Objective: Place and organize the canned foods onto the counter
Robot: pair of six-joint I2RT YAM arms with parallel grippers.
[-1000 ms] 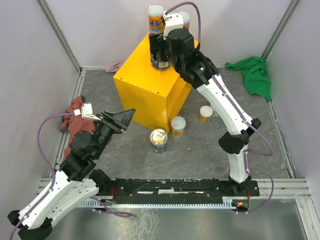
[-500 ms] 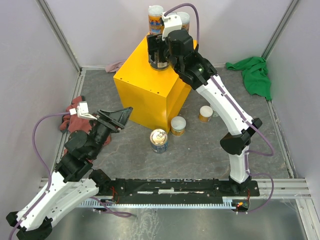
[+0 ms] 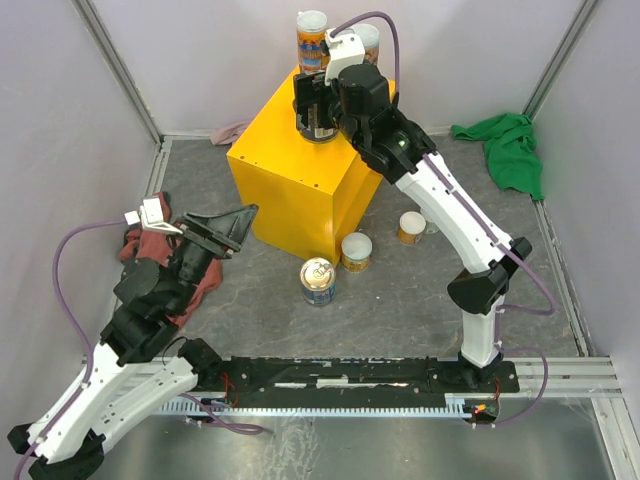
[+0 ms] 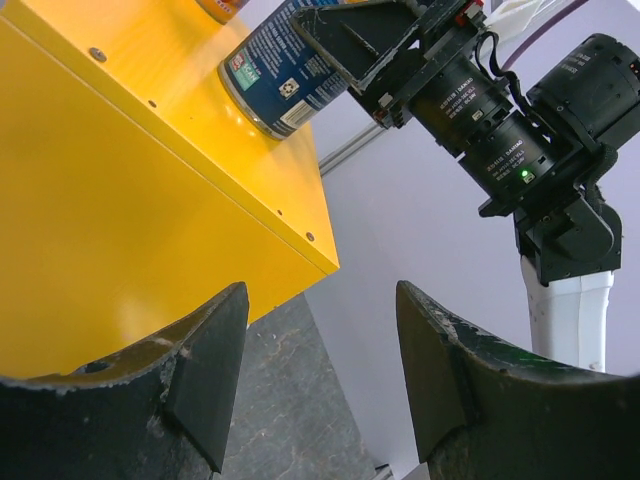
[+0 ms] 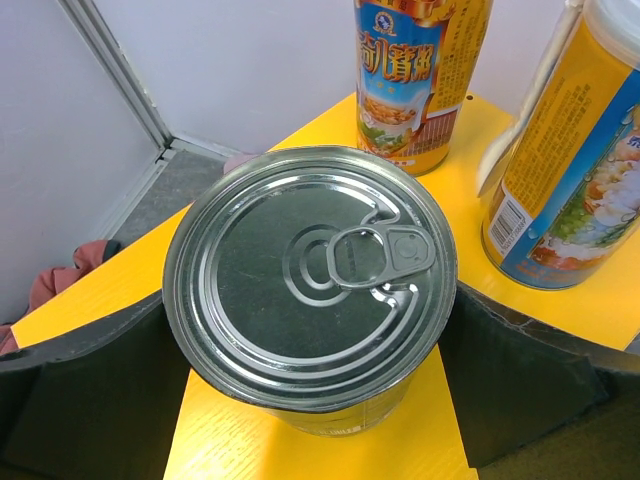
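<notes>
The yellow counter (image 3: 290,185) stands at the back middle. My right gripper (image 3: 318,108) is open around a wide blue can with a silver top (image 5: 310,265), which stands on the countertop (image 5: 90,300). A finger (image 5: 70,390) is on each side of it. Two tall orange cans (image 3: 312,38) (image 3: 368,40) stand behind it on the counter. On the floor in front stand another blue can (image 3: 318,281) and two short white-lidded cans (image 3: 356,250) (image 3: 411,227). My left gripper (image 3: 225,228) is open and empty, left of the counter. The can between my right gripper's fingers also shows in the left wrist view (image 4: 285,70).
A green cloth (image 3: 510,150) lies at the back right. A red cloth (image 3: 140,240) lies under my left arm. A pink cloth (image 3: 230,132) lies behind the counter's left corner. Grey walls close in the floor on three sides.
My left arm has drawn back to the left, its gripper still open. My right gripper has stayed almost in place over the countertop around the blue can.
</notes>
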